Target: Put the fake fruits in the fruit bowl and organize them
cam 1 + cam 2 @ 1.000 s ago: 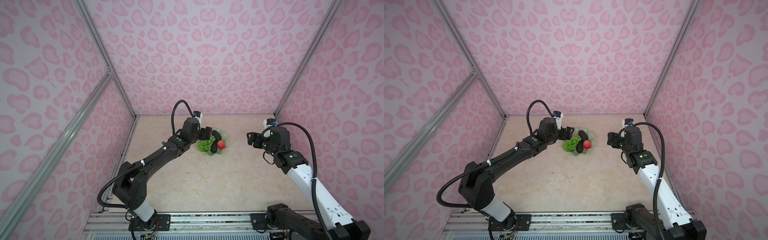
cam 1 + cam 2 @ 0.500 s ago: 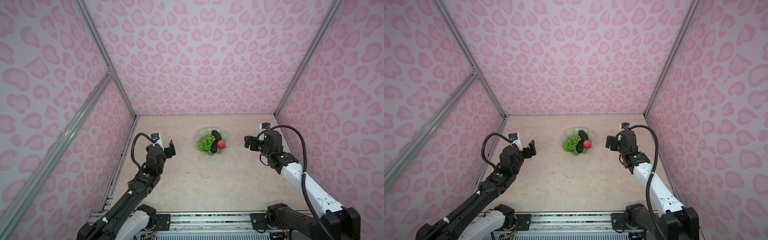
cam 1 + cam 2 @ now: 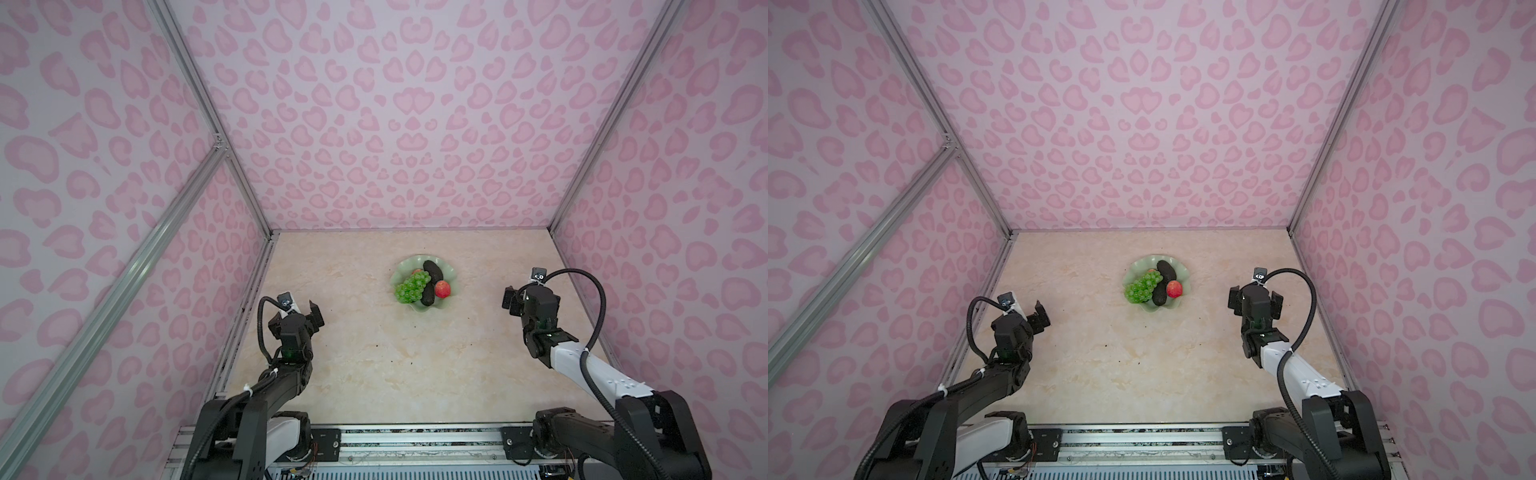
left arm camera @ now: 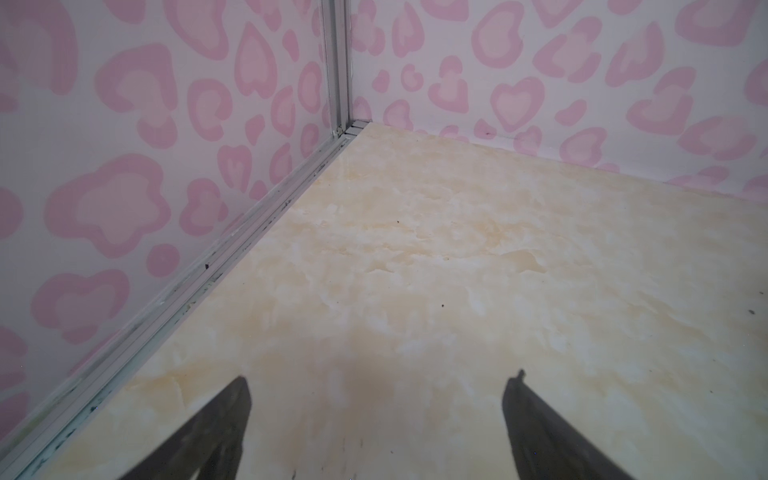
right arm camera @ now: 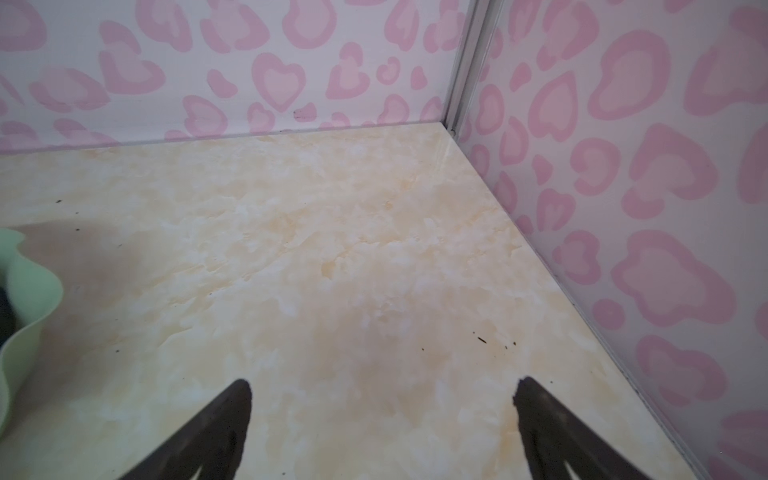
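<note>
Fruit bowl [image 3: 424, 286] at the table's [image 3: 374, 365] centre-rear holds grapes [image 3: 411, 287], two avocados [image 3: 432, 272] and an apple [image 3: 442, 289]; no fruit lies outside. Left gripper [image 3: 309, 309] at eight o'clock and right gripper [image 3: 513, 297] at three o'clock stand released, empty. Judged finished: keep both clear. Only the right wrist view shows the bowl's wavy rim closely.

left arm [image 3: 286, 374]: black, white link, looped cable | right arm [image 3: 582, 365]: black, white forearm, looped cable
</note>
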Controlling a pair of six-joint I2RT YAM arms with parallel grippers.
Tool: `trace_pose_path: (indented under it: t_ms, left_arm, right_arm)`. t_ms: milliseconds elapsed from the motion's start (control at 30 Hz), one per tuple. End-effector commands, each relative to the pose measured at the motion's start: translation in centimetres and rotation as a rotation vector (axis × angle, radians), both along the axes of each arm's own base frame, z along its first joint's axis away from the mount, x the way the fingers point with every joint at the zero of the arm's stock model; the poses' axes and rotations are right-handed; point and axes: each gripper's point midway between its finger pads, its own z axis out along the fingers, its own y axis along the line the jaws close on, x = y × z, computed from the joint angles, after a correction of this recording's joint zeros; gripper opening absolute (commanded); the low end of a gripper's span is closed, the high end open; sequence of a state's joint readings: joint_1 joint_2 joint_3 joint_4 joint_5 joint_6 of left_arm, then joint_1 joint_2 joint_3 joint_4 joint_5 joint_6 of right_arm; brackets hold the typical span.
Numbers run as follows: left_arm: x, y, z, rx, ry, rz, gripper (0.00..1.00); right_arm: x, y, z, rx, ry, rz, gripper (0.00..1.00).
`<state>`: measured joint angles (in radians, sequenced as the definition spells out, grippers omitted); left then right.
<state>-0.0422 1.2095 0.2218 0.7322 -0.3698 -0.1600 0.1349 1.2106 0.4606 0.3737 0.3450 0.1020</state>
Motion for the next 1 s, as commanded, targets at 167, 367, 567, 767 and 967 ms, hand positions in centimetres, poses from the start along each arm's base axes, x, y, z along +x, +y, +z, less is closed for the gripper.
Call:
trace_pose_path:
  t_ms: [167, 367, 567, 767, 967]
  left_arm:
    - [3.5, -0.1, 1.2, -0.002, -0.137, -0.076, 0.95]
    - [4.3, -0.1, 0.9, 0.005, -0.097, -0.072, 0.95]
    - [4.4, -0.4, 1.0, 0.028, -0.092, -0.069, 0.98]
    - [4.6, -0.4, 0.8, 0.023, -0.077, -0.070, 0.98]
    - [4.5, -0.4, 0.9, 0.027, -0.087, -0.071, 0.98]
  right_arm:
    - [1.2, -1.2, -0.2, -0.065, -0.145, -0.008, 0.99]
    - [1.6, -0.9, -2.7, -0.046, -0.162, 0.031, 0.99]
    - [1.7, -0.7, -3.1, -0.043, -0.176, 0.042, 0.99]
    - [1.9, -0.7, -3.3, -0.045, -0.145, 0.042, 0.99]
    - [1.8, -0.6, -3.3, -0.046, -0.147, 0.047, 0.99]
